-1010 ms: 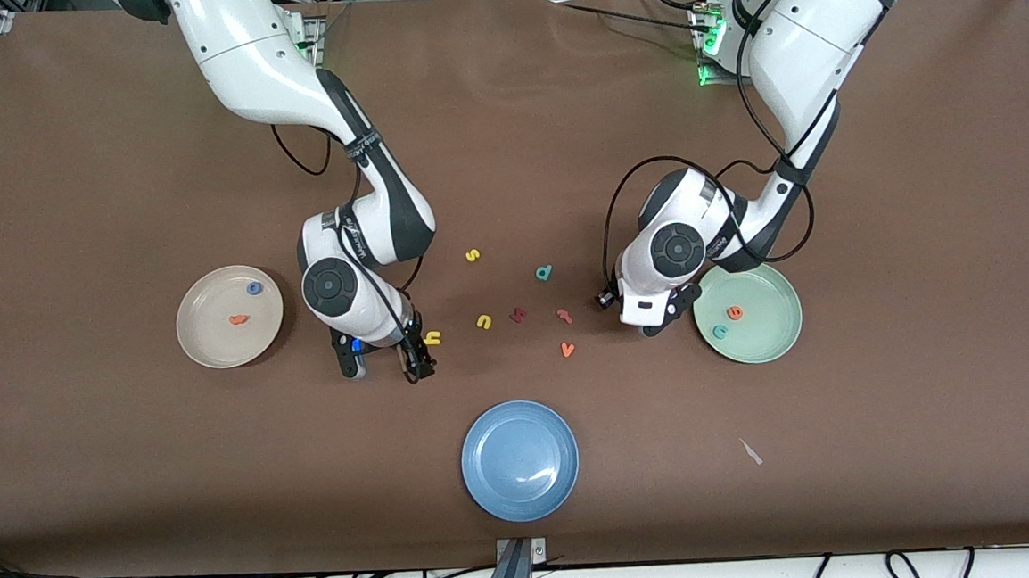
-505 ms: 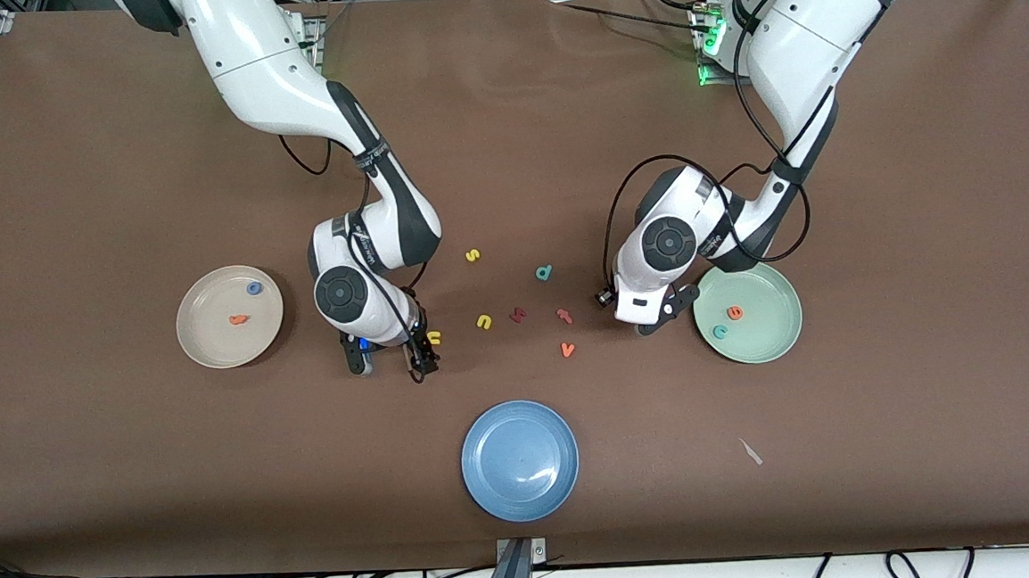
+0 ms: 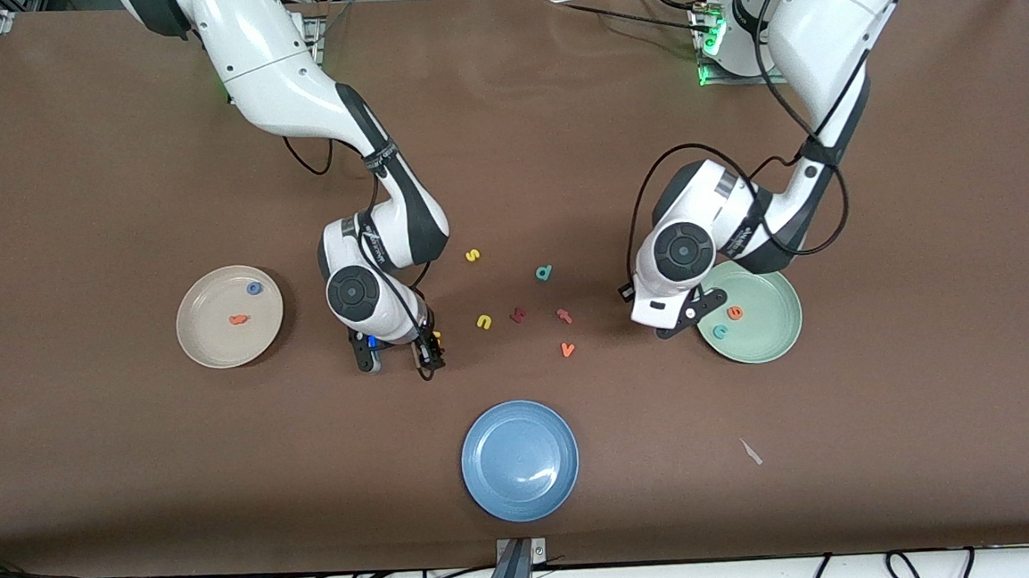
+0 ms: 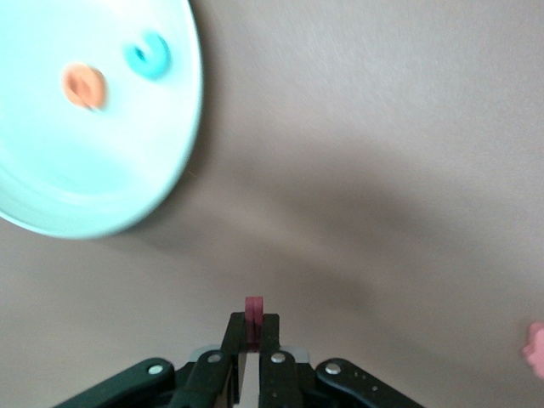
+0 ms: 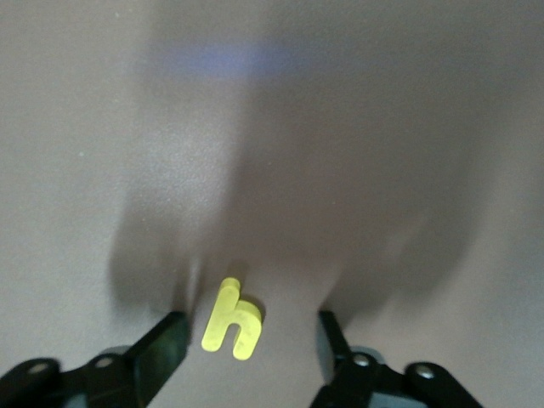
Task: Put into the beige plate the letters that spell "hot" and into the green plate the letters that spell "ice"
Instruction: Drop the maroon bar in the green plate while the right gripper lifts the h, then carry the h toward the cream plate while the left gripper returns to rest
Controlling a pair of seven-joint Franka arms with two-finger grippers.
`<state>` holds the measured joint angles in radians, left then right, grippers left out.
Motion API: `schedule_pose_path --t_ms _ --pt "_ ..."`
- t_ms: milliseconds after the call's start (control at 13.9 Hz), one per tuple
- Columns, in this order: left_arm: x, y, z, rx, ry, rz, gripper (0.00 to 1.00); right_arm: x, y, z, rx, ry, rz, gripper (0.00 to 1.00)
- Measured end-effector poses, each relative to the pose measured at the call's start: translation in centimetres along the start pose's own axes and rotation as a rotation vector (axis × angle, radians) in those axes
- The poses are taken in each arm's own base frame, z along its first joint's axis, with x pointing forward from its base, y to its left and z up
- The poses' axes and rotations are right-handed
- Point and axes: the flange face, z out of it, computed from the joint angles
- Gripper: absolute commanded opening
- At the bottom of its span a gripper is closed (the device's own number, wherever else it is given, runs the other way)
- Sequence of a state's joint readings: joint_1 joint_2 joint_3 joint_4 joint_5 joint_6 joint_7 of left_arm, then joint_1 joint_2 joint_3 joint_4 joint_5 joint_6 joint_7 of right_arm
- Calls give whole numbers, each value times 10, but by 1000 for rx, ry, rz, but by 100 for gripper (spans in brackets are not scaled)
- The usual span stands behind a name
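Right tool straddles yellow h, jaws apart; left tool pinches dark red i.

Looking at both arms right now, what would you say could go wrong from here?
1. The left hand pinches the dark red i only at its end, beside the green plate; it might slip out before it is over the plate.
2. The right hand straddles the yellow h on the table, fingers apart. The h lies off-centre between them, so closing could push or tilt it rather than grip it.
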<state>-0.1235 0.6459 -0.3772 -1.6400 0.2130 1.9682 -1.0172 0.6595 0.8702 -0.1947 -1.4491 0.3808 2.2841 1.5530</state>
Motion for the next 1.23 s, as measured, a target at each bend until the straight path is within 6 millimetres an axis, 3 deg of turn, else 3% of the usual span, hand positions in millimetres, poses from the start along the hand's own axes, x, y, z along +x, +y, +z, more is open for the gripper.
schedule_pose_path --t_ms 144,216,289,361,577,938,1082,1227 --pt "24 -26 -8 12 -16 125 0 -1 -1 -1 2 -1 -1 38" --pt "39 -42 -7 12 -27 190 18 -1 -1 -2 3 -1 -2 33" --pt "53 -56 -6 6 -36 256 99 -1 -2 -3 5 -2 -3 30" --pt "64 -69 -5 1 -42 309 100 -2 -2 -3 6 -2 -3 24" --pt "84 -92 -2 -12 -52 378 100 -2 -4 -7 12 -3 -6 20" --pt "54 -58 -15 -37 -44 453 100 -3 -4 -7 14 -3 -20 11" --pt "47 -48 -35 -63 -15 471 100 -3 -4 -8 13 -1 -50 10" --pt "47 -47 -78 -98 52 469 100 -2 -3 -9 -17 23 -136 10"
